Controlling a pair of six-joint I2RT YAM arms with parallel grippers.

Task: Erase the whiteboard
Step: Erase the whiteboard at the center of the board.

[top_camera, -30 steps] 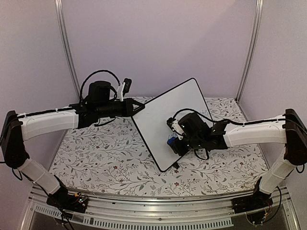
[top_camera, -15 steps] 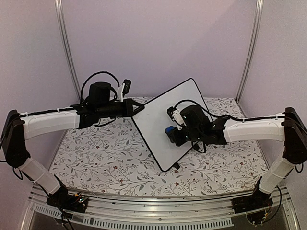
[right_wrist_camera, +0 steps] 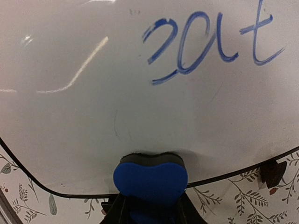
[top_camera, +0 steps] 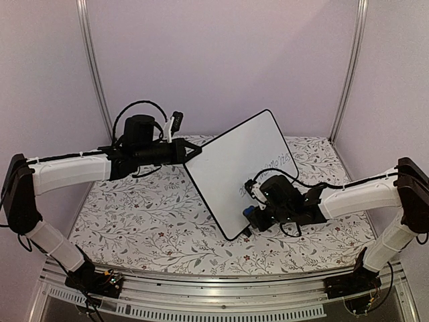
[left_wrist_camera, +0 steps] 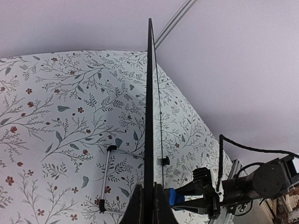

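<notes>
The whiteboard (top_camera: 231, 164) stands tilted above the table, its left corner pinched in my shut left gripper (top_camera: 194, 153). The left wrist view shows the board edge-on (left_wrist_camera: 149, 102), with that gripper (left_wrist_camera: 149, 207) shut on its rim. My right gripper (top_camera: 252, 213) is shut on a blue eraser (top_camera: 247, 210), which is pressed against the board's face near its lower edge. From the right wrist, the eraser (right_wrist_camera: 150, 179) touches the white surface (right_wrist_camera: 103, 107) just above the black rim, held by the right gripper (right_wrist_camera: 149, 212). Blue cursive writing (right_wrist_camera: 210, 46) sits above it to the right and shows faintly from above (top_camera: 281, 162).
A floral-patterned cloth (top_camera: 141, 221) covers the table. Metal frame posts (top_camera: 94, 74) rise at the back corners against lilac walls. A thin silver stand rod (left_wrist_camera: 106, 179) with black ends lies behind the board. The right arm (left_wrist_camera: 261, 182) reaches in on the board's front side.
The right gripper moved the eraser a little up the board's face, then down to its lower edge, uncovering writing near the right rim. The left gripper and the board stayed still.
</notes>
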